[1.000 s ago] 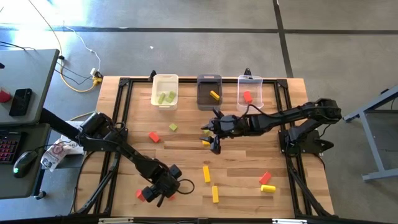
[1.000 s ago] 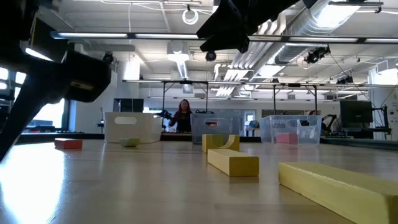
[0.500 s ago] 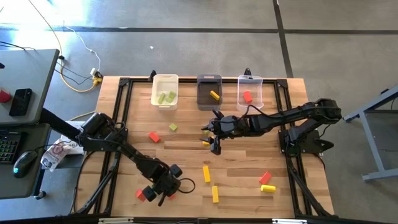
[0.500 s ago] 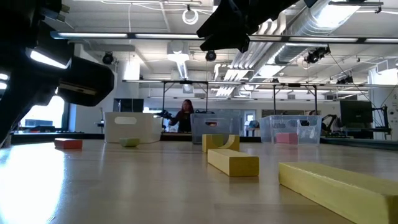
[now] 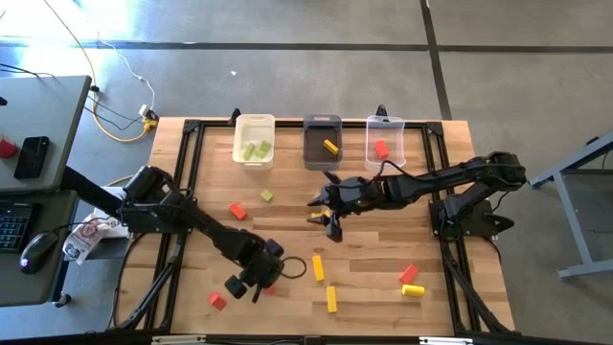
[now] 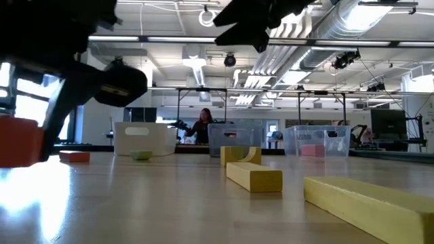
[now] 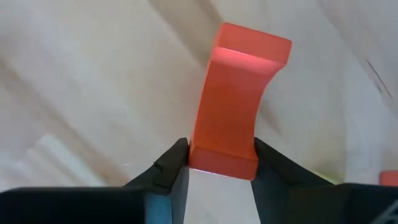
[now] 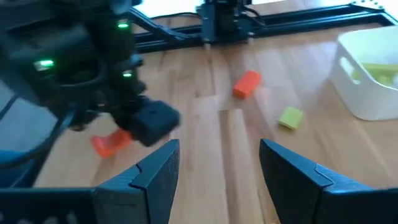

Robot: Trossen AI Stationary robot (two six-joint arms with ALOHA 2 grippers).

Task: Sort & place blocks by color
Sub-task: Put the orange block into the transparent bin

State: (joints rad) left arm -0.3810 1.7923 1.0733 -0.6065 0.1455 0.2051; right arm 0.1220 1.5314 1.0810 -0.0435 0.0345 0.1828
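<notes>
My left gripper [image 5: 257, 278] is near the table's near left part, shut on a red block with a curved cut-out [image 7: 239, 99]. The block also shows at the left in the low view [image 6: 17, 141]. My right gripper [image 5: 329, 221] hovers at mid-table, open and empty [image 8: 217, 155], next to a yellow block [image 5: 314, 214]. Loose blocks lie flat on the table: red ones [image 5: 237, 210] [image 5: 218, 301] [image 5: 408, 274], a green one [image 5: 266, 195], and yellow ones [image 5: 318, 267] [image 5: 331, 299] [image 5: 413, 289]. My left gripper pinches one end of the red block [image 7: 222, 163] between its two fingers. The rest of the block sticks out past the fingertips. In the low view the block hangs clear of the table.
Three bins stand in a row at the far edge: a white one [image 5: 255, 153] with green blocks, a dark grey one [image 5: 323, 158] with a yellow block, and a clear one [image 5: 385, 158] with a red block. A black frame runs around the table. A person stands in the room beyond.
My left gripper has closed on the red block by the near edge and gone a little toward the far edge, with the block now up off the table. One red block stays where it lay by the near edge.
</notes>
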